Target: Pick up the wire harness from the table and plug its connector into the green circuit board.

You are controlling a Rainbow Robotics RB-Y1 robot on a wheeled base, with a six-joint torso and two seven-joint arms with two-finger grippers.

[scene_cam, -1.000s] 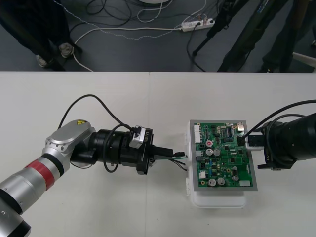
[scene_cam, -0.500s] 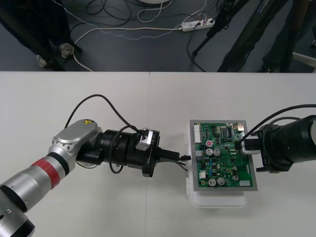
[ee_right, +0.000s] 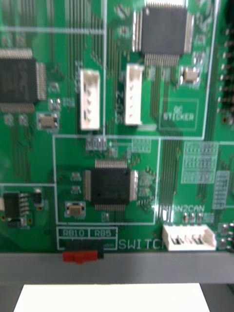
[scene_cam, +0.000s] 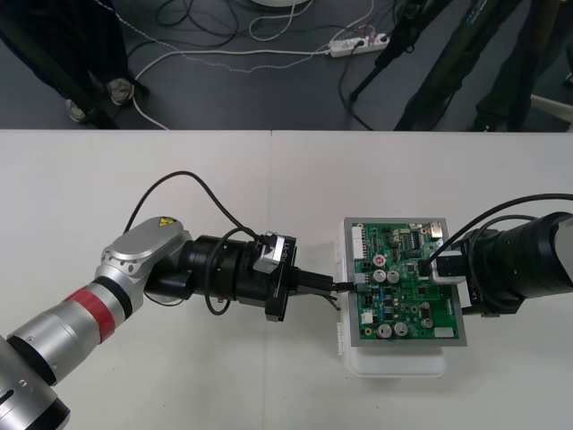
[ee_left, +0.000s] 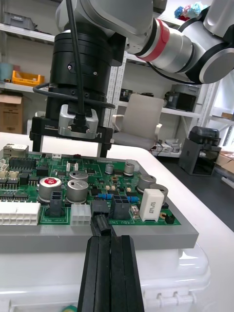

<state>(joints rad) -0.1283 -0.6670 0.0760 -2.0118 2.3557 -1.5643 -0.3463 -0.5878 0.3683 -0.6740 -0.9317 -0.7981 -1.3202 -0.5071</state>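
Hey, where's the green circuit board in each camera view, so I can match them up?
Front view: the green circuit board sits right of centre, between left gripper and right gripper.
Right wrist view: the board close up, chips and white connectors.
Left wrist view: the board just past the left gripper, under the right gripper.
Shared landmark: its grey frame.
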